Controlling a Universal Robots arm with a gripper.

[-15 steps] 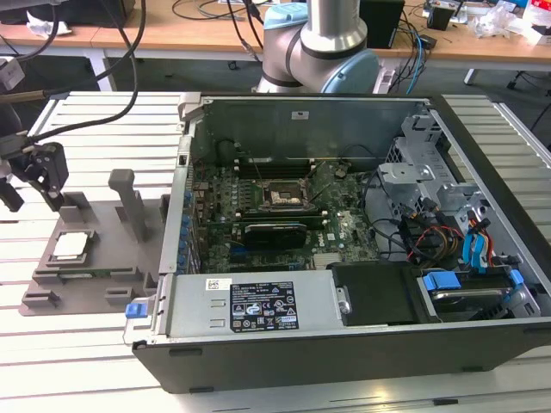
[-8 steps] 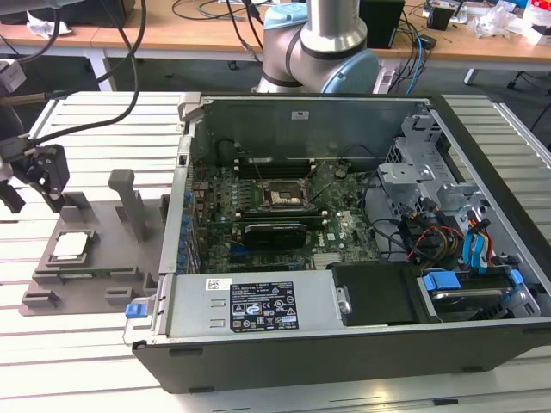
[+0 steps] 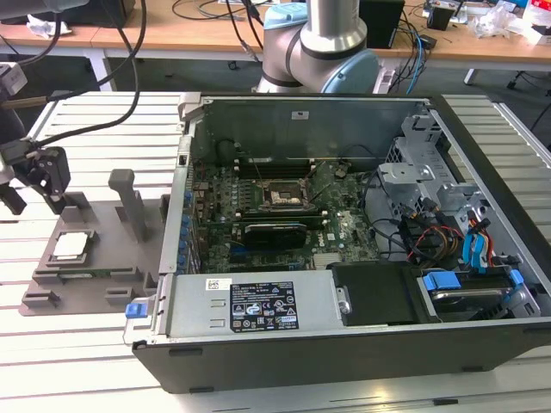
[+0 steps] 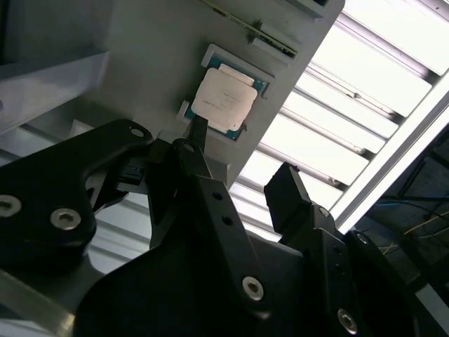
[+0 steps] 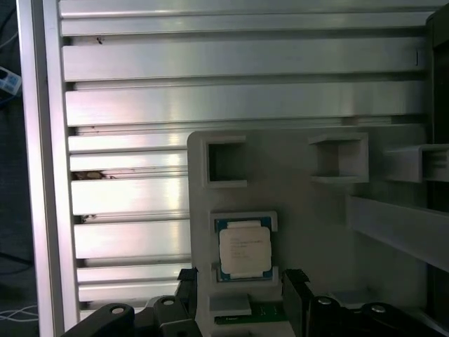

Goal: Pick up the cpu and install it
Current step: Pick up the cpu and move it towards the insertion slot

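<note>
— So, where is the cpu (image 3: 71, 245)?

— One cpu, lying flat with its silver top up in a shallow recess of a grey tray (image 3: 105, 231). It also shows in the first wrist view (image 5: 245, 253) and the second wrist view (image 4: 224, 100).

— And the tray?

— One tray, on the slatted metal table (image 3: 86, 116), just beside the case (image 3: 344, 361) on the exterior view's left. One tall post (image 3: 129, 200) stands on the tray between the cpu and the case. In the first wrist view, two square pockets (image 5: 226, 163) sit side by side on the tray, past the cpu.

— What of the gripper (image 3: 34, 203)?

— One gripper with two black fingers (image 4: 210, 196), spread apart and empty. It hangs over the tray near the cpu, clear of it. In both wrist views the cpu shows just past the fingertips.

— Is anything touching the cpu?

— Only the tray's recess.

— And the case?

— One case, lying open-side up. One socket (image 3: 280, 196) sits near the middle of its board, well apart from the cpu. One arm (image 3: 331, 34) stands behind the case.
</note>
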